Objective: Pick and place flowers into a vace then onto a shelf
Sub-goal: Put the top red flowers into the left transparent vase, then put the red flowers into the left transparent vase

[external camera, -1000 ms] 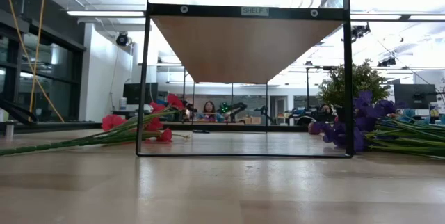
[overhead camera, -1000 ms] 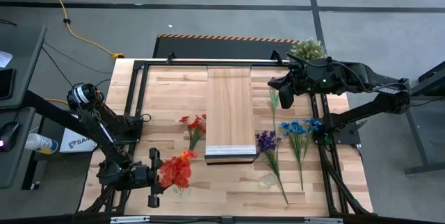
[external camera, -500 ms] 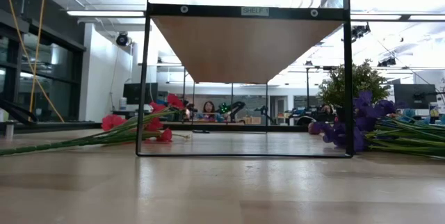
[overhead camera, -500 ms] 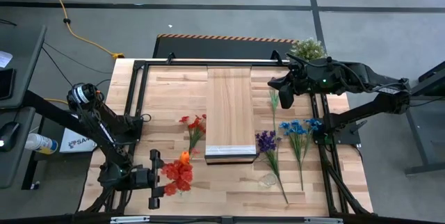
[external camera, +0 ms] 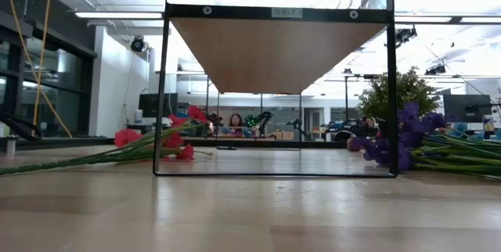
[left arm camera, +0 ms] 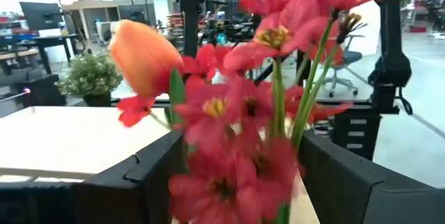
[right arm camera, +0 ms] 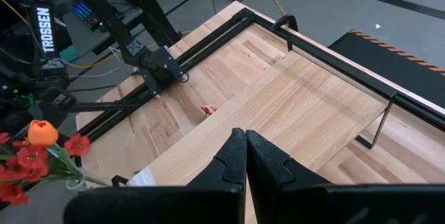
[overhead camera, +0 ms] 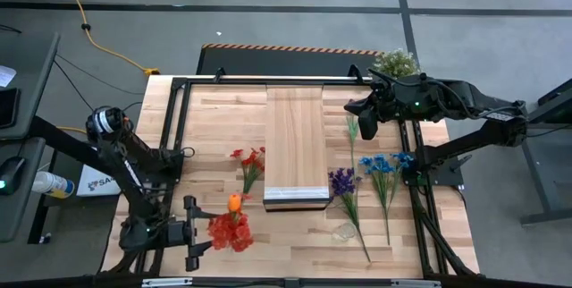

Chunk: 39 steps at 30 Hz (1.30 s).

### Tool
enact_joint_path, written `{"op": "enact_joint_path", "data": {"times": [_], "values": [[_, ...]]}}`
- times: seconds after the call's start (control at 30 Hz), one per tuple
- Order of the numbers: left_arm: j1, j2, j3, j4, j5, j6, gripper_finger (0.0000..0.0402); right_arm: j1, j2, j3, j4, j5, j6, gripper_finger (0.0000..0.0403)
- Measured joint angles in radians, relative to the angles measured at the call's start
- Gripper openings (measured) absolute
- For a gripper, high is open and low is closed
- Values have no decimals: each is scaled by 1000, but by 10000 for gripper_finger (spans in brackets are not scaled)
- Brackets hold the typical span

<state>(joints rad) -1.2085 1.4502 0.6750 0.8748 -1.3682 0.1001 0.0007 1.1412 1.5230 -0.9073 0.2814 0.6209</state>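
A bunch of red and orange flowers (overhead camera: 231,228) stands upright near the table's near left corner; the blooms hide what holds their stems. My left gripper (overhead camera: 198,230) is open and level beside it, one finger (left arm camera: 135,182) on each side of the bunch (left arm camera: 257,113). Loose red flowers (overhead camera: 250,163), purple flowers (overhead camera: 342,183) and blue flowers (overhead camera: 380,166) lie on the tabletop on either side of the shelf (overhead camera: 297,140). My right gripper (right arm camera: 245,147) is shut, held high over the far right of the table.
A clear glass vase (overhead camera: 344,232) sits near the front right, next to the purple stems. A pale-green potted plant (overhead camera: 395,60) stands at the far right corner. The shelf's black frame (external camera: 160,88) rises from the middle of the table. People show in the room beyond.
My left gripper has opened wider and drawn back toward the table's near left corner, rolling a little. The red and orange bunch has stayed standing on the table, shifted slightly toward the near edge, with the orange head now showing on its far side.
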Motion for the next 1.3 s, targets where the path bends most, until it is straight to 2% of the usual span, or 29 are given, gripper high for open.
{"op": "enact_joint_path", "data": {"times": [0.3,0.7,1.3], "values": [[-64,0,0,-65,-91,-57,295,0,0,0,0,28,0,0],[-118,0,0,-66,-187,-79,294,0,0,0,0,30,0,0],[-121,-11,0,-63,-205,-42,294,0,0,0,0,34,-37,0]]}}
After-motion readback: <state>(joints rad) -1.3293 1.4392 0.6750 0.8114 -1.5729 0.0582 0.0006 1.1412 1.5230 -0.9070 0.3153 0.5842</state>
